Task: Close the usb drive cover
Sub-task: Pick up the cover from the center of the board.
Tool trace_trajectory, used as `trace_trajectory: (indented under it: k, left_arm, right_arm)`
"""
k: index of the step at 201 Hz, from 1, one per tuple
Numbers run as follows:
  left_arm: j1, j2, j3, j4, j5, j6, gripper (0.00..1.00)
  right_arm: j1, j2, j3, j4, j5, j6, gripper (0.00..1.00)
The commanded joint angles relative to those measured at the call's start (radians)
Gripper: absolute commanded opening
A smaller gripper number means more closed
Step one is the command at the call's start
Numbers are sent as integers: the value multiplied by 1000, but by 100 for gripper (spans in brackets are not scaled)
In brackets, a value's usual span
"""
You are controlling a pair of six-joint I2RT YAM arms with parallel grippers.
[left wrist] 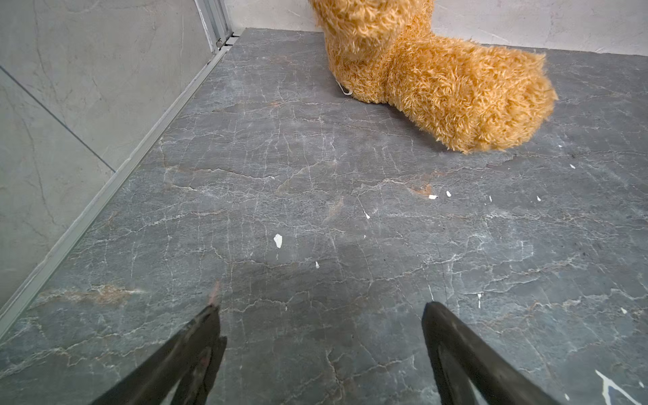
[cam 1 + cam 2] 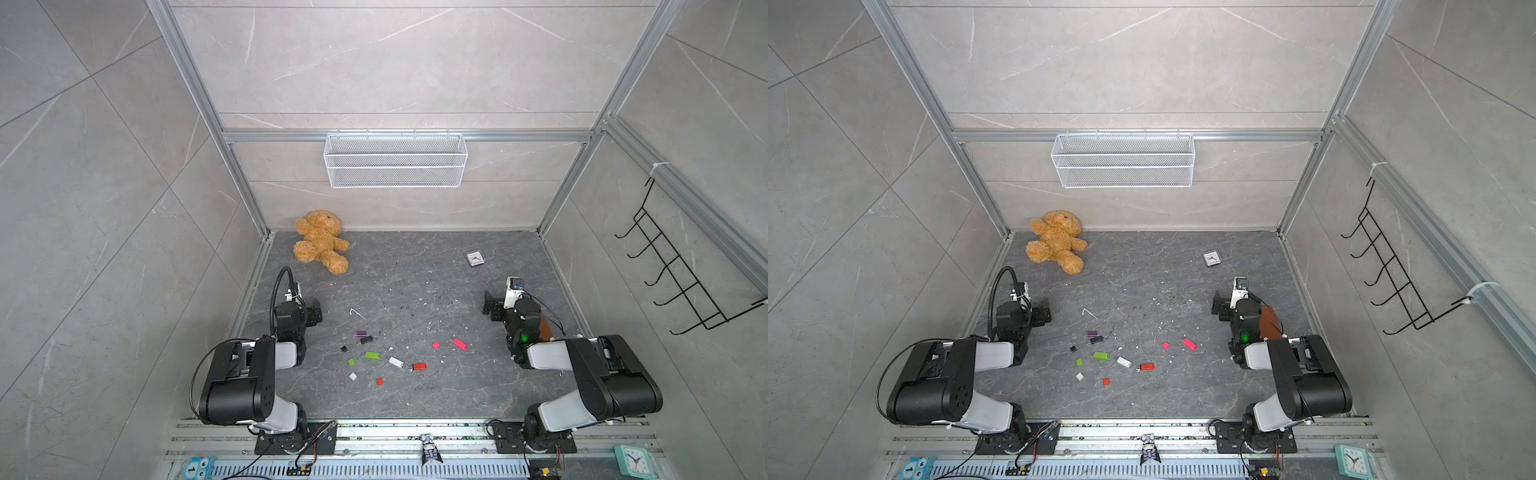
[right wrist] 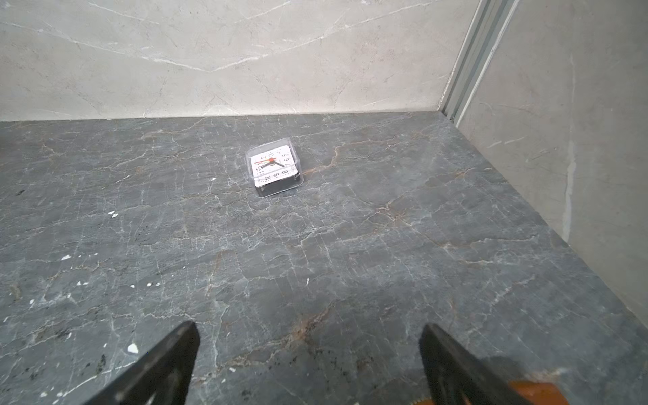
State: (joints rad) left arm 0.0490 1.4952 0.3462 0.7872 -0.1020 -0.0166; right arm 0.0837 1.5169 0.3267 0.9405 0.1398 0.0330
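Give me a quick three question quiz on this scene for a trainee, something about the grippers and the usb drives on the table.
1. True or false: the left gripper has its jaws shut on a usb drive.
2. What colour is the usb drive lying nearest the right gripper? A green, B pink, C white.
3. In the right wrist view, what object lies ahead of the right gripper?

Key:
1. False. The jaws stand open with nothing between them.
2. B.
3. The small clock.
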Motion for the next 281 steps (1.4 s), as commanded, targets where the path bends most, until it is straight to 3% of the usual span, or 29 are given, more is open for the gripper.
trace_trajectory:
  k: [1,182,211,223,250,281]
  left_arm:
    - [-4,2,19,43,-5,-4,92]
    - [-5,2,20,44,-6,-4,92]
    - [-8,-10,11,53,-9,-4,88]
    - [-14,-50,18,13,-13,2,88]
    - [-21,-203,117,-277,-5,3,88]
    - [-27,-362,220,-573,40,-155,87]
  right_arm:
    - [-2,7,12,5,-14,-5,100]
    - [-18,5,15,-4,-34,3,100]
    - [-16,-32,-22,44,-60,-16,100]
    - [-16,-85,-28,8,-86,-25,100]
    - [-15,-217,24,-199,-184,-62,93]
    - [-3,-274,169,-415,-406,-93,80]
